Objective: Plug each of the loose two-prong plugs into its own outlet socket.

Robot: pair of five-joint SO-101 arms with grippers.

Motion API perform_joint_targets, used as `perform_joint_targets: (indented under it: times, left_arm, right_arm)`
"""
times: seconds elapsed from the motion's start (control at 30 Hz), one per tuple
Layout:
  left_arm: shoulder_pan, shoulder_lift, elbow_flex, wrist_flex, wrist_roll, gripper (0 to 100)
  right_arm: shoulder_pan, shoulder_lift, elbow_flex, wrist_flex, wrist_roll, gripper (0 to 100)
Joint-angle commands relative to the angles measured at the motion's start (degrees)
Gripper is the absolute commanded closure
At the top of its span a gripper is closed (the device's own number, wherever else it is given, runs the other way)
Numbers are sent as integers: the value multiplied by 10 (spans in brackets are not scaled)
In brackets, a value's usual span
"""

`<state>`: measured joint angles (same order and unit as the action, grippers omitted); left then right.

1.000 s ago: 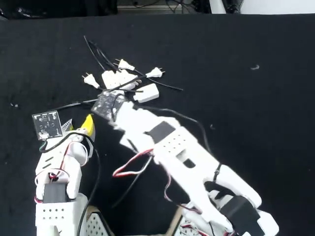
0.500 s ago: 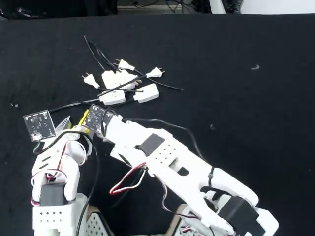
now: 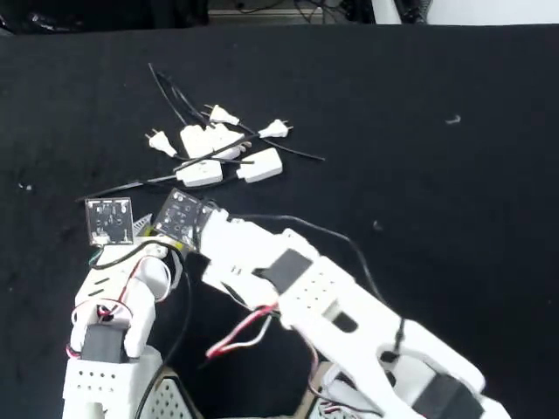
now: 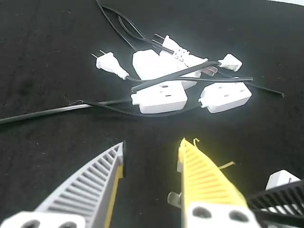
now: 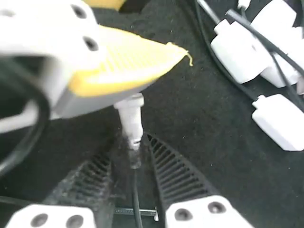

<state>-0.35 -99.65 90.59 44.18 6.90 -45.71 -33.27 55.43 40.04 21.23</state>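
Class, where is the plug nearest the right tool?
In the right wrist view, the plug sits between the right tool's fingers, beside the left tool's yellow finger, short of the sockets.

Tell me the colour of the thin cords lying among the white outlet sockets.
The thin cords are black, clearest in the left wrist view.

sockets (image 3: 260,165), plugs (image 3: 162,142) clustered (cords (image 3: 293,152) tangled) | two arms (image 3: 314,288) near

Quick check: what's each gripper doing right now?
Left gripper: open, holding nothing.
Right gripper: closed on a white plug.
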Motion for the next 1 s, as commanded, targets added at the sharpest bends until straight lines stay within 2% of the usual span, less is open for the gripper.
perform_joint_targets:
  times: [0.0, 0.33, 0.53, 0.97]
  left_arm:
    - [7, -5, -4, -12, -4, 808]
    - [7, -5, -4, -11, -4, 809]
    - [7, -5, -4, -10, -4, 809]
    - [7, -5, 4, -12, -4, 809]
  right_arm:
    - [-6, -64, 6, 2, -5, 988]
    - [-5, -93, 12, -2, -68, 988]
    - [-7, -95, 12, -3, -75, 988]
    - [-6, -95, 7, -19, -166, 988]
